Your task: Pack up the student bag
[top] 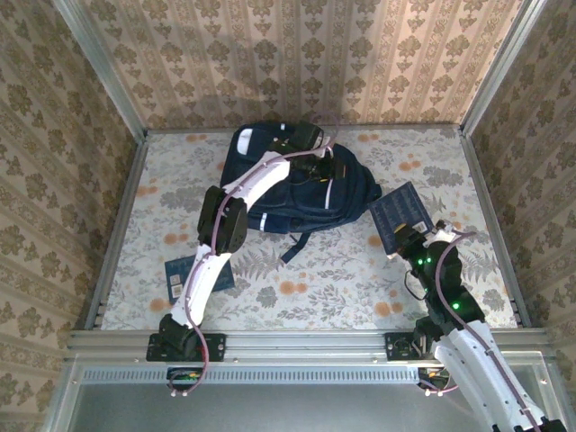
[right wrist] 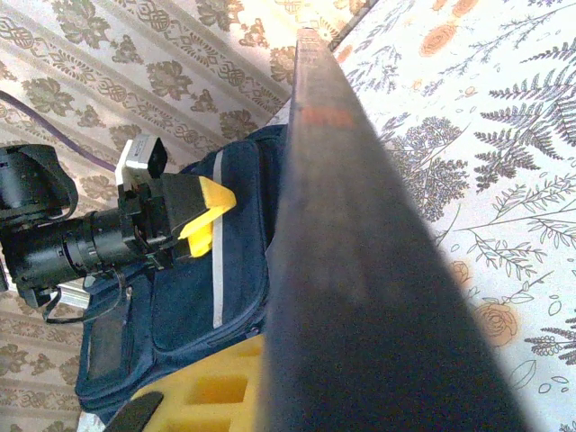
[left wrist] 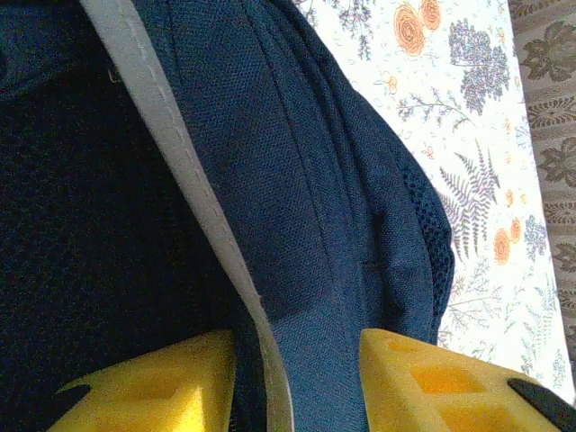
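Jaws of the left gripper (left wrist: 297,340) straddle a fold of the large dark navy fabric backpack (top: 355,189), far-middle on the surface (top: 315,270) (pinching? I cannot tell); those of the right gripper (top: 401,237) clamp a flat navy booklet (top: 402,209). Likely the opening step; next, lift that fold.

student bag (top: 355,193): dark navy, white stripe trims
table cover (top: 315,279): white, grey-blue ferns, orange flowers
walls (top: 297,63): beige, brown leaf motifs in vertical bands
right booklet (top: 400,214): navy, fine pale print
left booklet (top: 177,273): navy, pale print
left gripper fingers (left wrist: 432,378): yellow, black tips
left arm (top: 202,283): white and black
right arm (top: 477,346): white and black, green lights
cable (top: 438,270): purple
frame (top: 306,340): silver-grey
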You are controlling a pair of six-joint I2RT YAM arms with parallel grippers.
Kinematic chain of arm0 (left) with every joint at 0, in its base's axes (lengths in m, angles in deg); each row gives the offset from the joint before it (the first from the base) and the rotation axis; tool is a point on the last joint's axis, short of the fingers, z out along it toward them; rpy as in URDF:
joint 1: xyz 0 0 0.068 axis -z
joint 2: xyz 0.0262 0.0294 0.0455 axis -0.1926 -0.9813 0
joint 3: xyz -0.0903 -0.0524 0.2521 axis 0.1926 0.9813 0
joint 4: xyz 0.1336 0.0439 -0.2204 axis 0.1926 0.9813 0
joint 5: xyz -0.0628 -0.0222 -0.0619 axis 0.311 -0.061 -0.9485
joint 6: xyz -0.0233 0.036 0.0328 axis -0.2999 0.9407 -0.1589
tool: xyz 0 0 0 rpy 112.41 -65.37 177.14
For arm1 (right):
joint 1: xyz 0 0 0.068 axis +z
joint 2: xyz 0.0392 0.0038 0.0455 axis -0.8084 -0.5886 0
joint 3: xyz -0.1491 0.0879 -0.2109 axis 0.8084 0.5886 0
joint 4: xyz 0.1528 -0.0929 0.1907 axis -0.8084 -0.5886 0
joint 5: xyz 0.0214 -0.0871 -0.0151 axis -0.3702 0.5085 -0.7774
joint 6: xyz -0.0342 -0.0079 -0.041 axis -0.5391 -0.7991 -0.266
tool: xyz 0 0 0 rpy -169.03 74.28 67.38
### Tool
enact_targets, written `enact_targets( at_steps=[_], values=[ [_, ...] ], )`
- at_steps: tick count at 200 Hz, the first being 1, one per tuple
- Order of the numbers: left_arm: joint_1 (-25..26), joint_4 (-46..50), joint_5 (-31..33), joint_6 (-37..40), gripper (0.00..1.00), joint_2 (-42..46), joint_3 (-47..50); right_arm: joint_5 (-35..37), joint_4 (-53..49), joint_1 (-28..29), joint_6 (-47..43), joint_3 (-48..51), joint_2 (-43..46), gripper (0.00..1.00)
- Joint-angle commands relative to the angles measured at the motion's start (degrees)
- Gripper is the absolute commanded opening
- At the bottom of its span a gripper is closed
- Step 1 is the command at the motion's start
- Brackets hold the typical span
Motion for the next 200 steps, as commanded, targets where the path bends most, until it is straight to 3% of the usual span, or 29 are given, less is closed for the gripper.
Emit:
enact_targets(
  at_steps=[1, 33, 64, 107, 153, 175, 200],
  values=[
    [0.4, 4.3, 2.4, 1.5, 0.42, -0.2, 0.0, -1.5, 3.8, -0.4, 1.5, 0.9, 0.5, 0.00],
    [1.1, 5.4, 3.8, 2.5, 0.32, -1.6, -2.5, -2.2, 5.0, -0.5, 1.5, 1.1, -0.4, 0.00],
    [2.1, 7.2, 7.4, 6.4, 0.00, -0.7, -3.4, -3.0, 2.7, -0.6, -0.6, -2.0, -0.7, 0.00],
    [2.0, 11.0, 7.9, 13.2, 0.00, 7.0, -2.0, -3.1, -5.1, -0.5, -6.8, -9.8, -2.2, 0.00],
    [0.0, 16.8, 3.4, 17.5, 0.00, 20.1, 0.4, -3.6, -12.3, -0.4, -13.0, -17.6, -6.5, 0.00],
    [-1.5, 19.6, -0.6, 19.6, 0.00, 25.8, 1.1, -6.9, -12.8, -0.4, -15.3, -18.7, -6.9, 0.00],
    [-2.7, 23.9, -1.5, 22.3, 0.00, 31.1, 0.7, -11.7, -11.6, -0.4, -11.6, -18.3, -7.1, 0.00]
  ],
)
